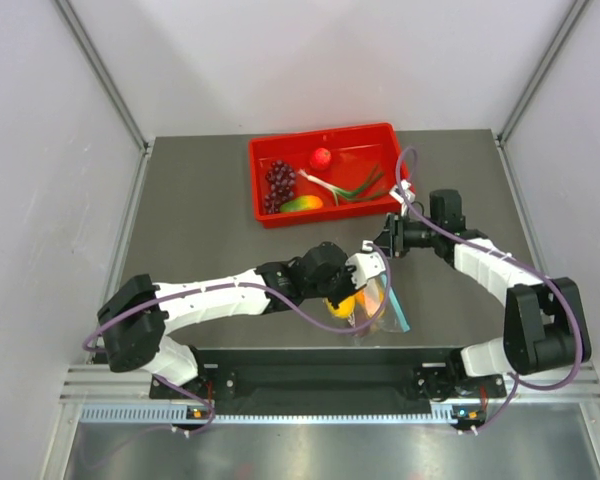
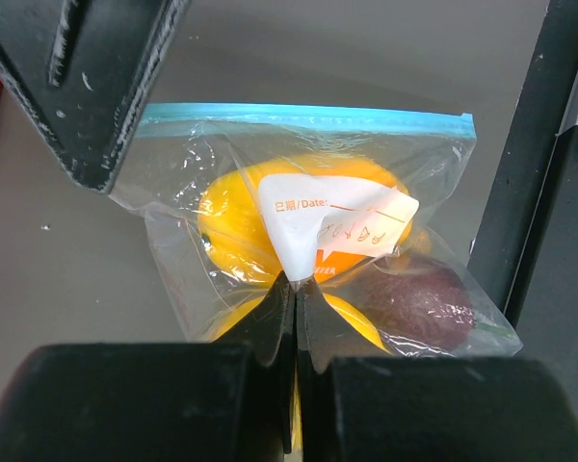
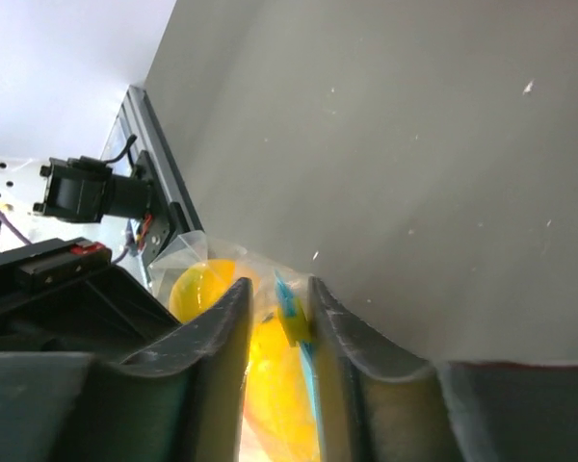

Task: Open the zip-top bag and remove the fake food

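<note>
bag position: the zip-top bag sits close to the near edge of the table, right of centre. we find the left gripper fully closed, pinching the clear plastic just below the white label. inside the bag we see a yellow lemon and a maroon piece. the right gripper stands narrowly parted astride the teal zip strip; whether it bites, we cannot tell. by the far edge sits a red tray holding grapes.

Bright, even overhead light, soft shadows — wrist-view foregrounds blurred
</note>
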`<state>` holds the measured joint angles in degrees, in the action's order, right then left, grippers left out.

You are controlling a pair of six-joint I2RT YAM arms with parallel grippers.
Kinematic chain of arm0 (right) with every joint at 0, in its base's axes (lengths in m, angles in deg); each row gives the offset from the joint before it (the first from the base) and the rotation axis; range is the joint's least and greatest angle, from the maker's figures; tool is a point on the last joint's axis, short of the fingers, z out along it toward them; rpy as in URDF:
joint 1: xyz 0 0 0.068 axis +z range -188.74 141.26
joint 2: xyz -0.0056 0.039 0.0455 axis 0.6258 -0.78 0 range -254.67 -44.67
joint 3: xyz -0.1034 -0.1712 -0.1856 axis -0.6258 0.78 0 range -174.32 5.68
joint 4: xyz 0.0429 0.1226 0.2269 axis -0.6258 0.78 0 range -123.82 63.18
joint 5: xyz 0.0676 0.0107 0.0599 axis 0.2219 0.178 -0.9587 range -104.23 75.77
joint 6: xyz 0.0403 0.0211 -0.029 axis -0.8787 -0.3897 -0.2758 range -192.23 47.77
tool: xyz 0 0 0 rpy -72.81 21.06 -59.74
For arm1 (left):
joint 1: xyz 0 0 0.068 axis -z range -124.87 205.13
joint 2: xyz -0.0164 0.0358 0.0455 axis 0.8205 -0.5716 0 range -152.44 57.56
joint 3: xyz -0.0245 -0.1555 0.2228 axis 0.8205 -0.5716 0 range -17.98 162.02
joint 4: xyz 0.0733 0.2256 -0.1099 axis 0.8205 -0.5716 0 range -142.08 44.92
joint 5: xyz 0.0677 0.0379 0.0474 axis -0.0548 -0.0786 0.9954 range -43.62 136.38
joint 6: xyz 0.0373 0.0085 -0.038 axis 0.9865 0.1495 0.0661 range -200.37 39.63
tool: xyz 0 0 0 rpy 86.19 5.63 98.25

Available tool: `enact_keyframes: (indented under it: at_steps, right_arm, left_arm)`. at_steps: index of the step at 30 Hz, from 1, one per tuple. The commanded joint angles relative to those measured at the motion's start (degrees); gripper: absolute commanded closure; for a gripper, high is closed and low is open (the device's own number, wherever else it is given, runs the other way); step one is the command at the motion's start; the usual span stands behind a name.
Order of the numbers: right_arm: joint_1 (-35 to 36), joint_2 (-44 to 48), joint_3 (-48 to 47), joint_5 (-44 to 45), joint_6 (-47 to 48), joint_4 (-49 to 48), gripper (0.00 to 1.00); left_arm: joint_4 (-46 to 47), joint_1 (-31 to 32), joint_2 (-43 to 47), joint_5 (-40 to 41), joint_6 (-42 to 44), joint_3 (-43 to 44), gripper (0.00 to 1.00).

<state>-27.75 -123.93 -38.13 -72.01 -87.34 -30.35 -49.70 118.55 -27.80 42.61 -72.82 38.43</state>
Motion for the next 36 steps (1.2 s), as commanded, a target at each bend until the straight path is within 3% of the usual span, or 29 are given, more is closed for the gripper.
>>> enact_keyframes:
  at_steps: [1,2,7,8,9,11,12,15,18,22,30,36]
  right_arm:
    - [1.1,-0.9,1.0,-1.5,-0.4,-5.2,0.72]
    - [1.1,-1.0,1.1,-1.7,-0.4,-5.3,0.8]
    - [1.1,-0.3,1.9,-1.7,0.3,-4.3,1.0]
    - [1.1,0.3,2.2,-1.6,0.5,-4.1,1.0]
    - [1.1,0.8,2.4,-1.5,0.6,-4.0,1.0]
    - [1.1,1.7,2.7,-0.9,0.8,-3.6,1.0]
    - [1.1,2.8,2.7,-0.8,0.7,-3.6,1.0]
    - [1.1,5.1,2.0,-0.5,0.9,0.3,1.0]
    - [1.1,7.1,0.7,-1.3,2.3,4.4,1.0]
    - [1.1,9.1,-1.4,-3.0,5.5,10.2,1.0]
    - [1.1,12.6,-2.4,-7.1,4.8,12.9,1.0]
    - [1.1,13.6,-1.8,-7.7,0.6,9.0,1.0]
  left_arm:
    - [4.0,0.5,1.7,1.1,-0.5,1.1,1.0]
    - [3.9,0.5,1.7,1.7,-0.7,1.1,1.0]
    - [3.1,0.5,1.4,5.0,-3.5,0.8,1.0]
    - [2.8,0.5,1.4,5.6,-4.2,0.9,0.99]
    - [2.3,0.5,1.4,6.8,-6.1,1.3,0.92]
    - [-0.9,0.5,1.6,8.1,-7.4,2.2,0.65]
    - [-1.9,0.4,1.9,9.0,-9.1,2.8,0.39]
    - [-5.1,0.3,4.7,12.9,-11.2,2.8,0.15]
    - [-7.2,-0.8,8.7,14.6,-12.1,2.6,0.09]
    - [-5.5,-5.0,12.5,8.7,-14.1,2.7,0.06]
    - [5.8,-12.1,7.2,-14.9,-20.7,3.7,0.07]
    - [12.3,-12.4,4.1,-25.3,-26.3,2.9,0.1]
